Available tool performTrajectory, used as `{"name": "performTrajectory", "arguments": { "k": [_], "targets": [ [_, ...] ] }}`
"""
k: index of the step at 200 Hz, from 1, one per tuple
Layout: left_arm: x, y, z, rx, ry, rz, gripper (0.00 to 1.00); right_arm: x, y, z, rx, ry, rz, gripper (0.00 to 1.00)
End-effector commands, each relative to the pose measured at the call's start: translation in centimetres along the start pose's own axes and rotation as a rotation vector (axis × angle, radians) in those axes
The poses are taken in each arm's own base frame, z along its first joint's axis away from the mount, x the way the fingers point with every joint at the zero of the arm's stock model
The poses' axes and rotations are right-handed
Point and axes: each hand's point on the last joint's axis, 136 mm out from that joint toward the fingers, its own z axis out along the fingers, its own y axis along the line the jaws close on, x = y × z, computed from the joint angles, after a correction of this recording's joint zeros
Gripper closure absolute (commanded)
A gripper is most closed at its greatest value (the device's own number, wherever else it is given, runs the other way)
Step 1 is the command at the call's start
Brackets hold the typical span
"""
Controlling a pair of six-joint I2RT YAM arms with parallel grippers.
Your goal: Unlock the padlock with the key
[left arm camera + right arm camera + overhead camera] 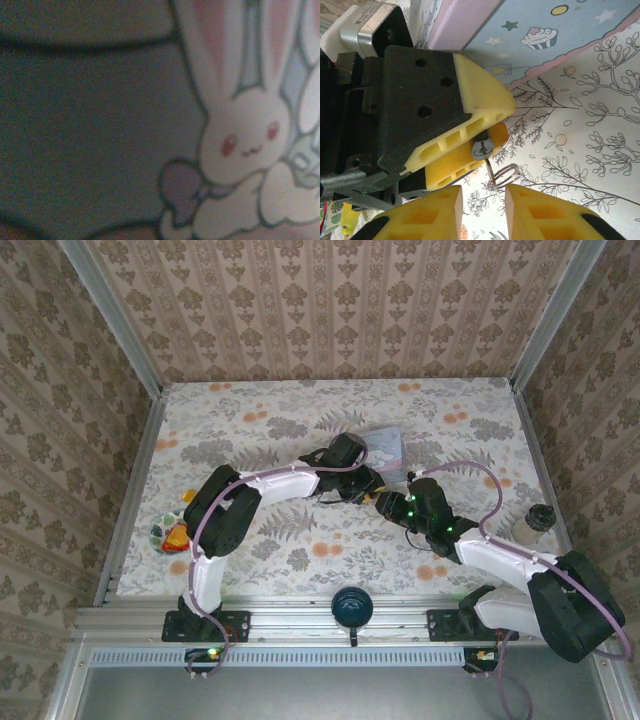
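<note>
In the right wrist view my left gripper [490, 137] has its yellow fingers shut on the tiny padlock [483, 148], whose round silver keyhole face points towards the camera. The slim key [491, 169] sticks out of that keyhole, and a thin wire ring [509, 174] hangs from its end. My right gripper [483, 212] is open, its two yellow fingertips just short of the key and either side of it, not touching. From above, the left gripper [368, 483] and right gripper [390, 504] meet nose to nose mid-table.
The square pale blue cartoon tin [386, 445] lies right behind the grippers, and its bunny picture [245, 145] fills the left wrist view. A round black knob [351, 605] sits on the front rail. A small bottle [530, 522] stands at the right, and a colourful object [171, 533] at the left edge.
</note>
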Motion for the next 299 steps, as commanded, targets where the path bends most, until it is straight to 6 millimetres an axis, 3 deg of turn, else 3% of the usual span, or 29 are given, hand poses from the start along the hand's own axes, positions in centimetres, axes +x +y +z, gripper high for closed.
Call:
{"name": "performTrajectory", "arguments": {
  "k": [1,52,94,114,152,167,229,248,299],
  "targets": [
    [2.8,3.2,0.9,-0.085,0.126,-0.112,0.76,-1.2,1.7,0.2,-0.052,-0.026,-0.01,0.77],
    [3.2,2.5,0.9,-0.071,0.14,-0.102,0.76,-1.2,1.1,1.0,-0.034,-0.032,0.005,0.82],
    [4.0,1.7,1.0,-0.052,0.164,-0.083,0.74,-1.7,1.3,2.3,-0.06,-0.063,0.034,0.99],
    [4.0,1.0,0.8,-0.022,0.159,-0.059,0.62,-2.2,1.3,2.6,-0.071,-0.089,0.052,1.0],
    [3.3,0.3,-0.9,0.004,0.11,0.007,0.23,-2.9,0.9,2.7,-0.065,-0.124,0.075,1.0],
    [2.8,0.4,-1.7,0.005,0.078,0.032,0.17,-3.1,0.7,2.7,-0.058,-0.13,0.086,1.0],
    [0.2,2.0,-4.0,0.022,-0.113,0.109,0.19,-3.3,-0.3,2.7,-0.038,-0.154,0.147,1.0],
    [-0.6,1.7,-3.9,0.072,-0.167,0.12,0.2,-2.8,-1.4,3.2,-0.018,-0.142,0.17,1.0],
    [-3.2,-0.3,-4.9,0.217,-0.368,0.179,0.31,-2.8,-1.7,3.5,-0.022,-0.142,0.209,1.0]
  ]
}}
